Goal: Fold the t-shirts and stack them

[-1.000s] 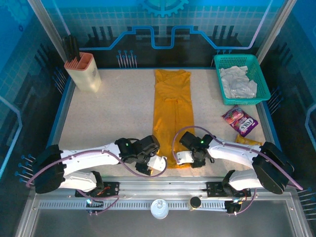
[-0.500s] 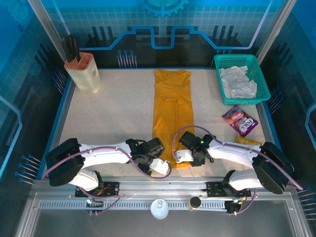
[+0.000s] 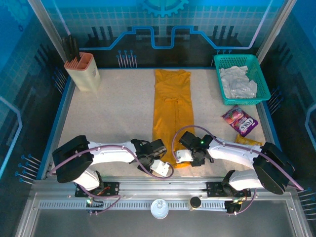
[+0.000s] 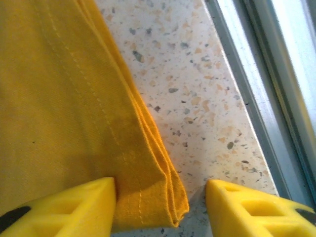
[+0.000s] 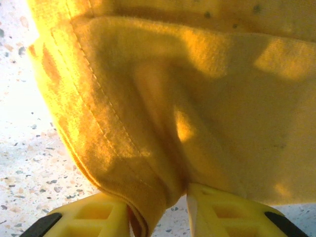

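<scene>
Mustard-orange t-shirt (image 3: pixel 173 108) on speckled bench (image 3: pixel 113 113); right end effector (image 5: pixel 158 210) partly open around its hem, left end effector (image 4: pixel 160 200) spread around hem corner; purple packet (image 3: pixel 240 120) nearby.

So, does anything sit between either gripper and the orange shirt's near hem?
Nothing visible does. The left gripper is open, with a hem corner of the orange shirt between its fingers on the table. The right gripper is partly open around the hem's other corner.
</scene>
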{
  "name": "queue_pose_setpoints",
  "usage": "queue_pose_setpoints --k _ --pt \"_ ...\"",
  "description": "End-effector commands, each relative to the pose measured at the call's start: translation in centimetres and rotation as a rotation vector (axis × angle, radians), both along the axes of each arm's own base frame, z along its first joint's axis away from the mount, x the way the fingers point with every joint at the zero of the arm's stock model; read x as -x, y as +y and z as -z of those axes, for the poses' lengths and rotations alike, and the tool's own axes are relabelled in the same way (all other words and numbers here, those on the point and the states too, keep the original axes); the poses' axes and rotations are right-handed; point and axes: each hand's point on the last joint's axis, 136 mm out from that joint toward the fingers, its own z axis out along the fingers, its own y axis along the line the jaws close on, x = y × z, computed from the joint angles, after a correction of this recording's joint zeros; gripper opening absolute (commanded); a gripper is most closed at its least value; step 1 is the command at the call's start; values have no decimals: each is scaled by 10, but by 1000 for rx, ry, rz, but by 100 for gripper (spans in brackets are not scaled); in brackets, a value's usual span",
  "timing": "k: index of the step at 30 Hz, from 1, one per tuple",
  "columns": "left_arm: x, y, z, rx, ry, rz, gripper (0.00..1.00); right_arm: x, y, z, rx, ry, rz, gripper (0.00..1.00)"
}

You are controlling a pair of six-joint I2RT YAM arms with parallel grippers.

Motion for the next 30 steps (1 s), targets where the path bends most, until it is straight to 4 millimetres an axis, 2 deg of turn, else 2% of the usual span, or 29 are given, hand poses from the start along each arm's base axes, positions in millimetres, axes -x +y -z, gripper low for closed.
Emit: queue_pose_setpoints --k 1,6,8,9,16,20,25,27,30 --pt "-23 -4 15 -14 -94 -25 37 1 1 -1 -1 -1 -2 33" --pt "-29 -4 12 -17 -119 -35 1 -1 2 -4 -3 -14 -2 22" --pt "-29 -5 8 -10 -122 -43 0 -3 3 -8 -7 -34 -7 10" --pt "-28 -5 5 -1 -123 -45 0 -3 4 -11 -8 -47 -11 0" --pt "-23 -7 -31 82 -164 -69 0 3 12 -43 -90 -158 -58 0" --pt "-14 -6 -48 106 -189 -106 0 21 10 -60 -127 -152 -69 0" --pt "-7 -9 -70 170 -216 -179 0 46 -1 -68 -113 -89 -47 0" --pt "-12 -12 -84 216 -242 -222 0 41 -3 -72 -111 -125 -30 0" --pt "-33 -14 -109 286 -353 -287 0 19 -2 -85 -122 -241 15 0"
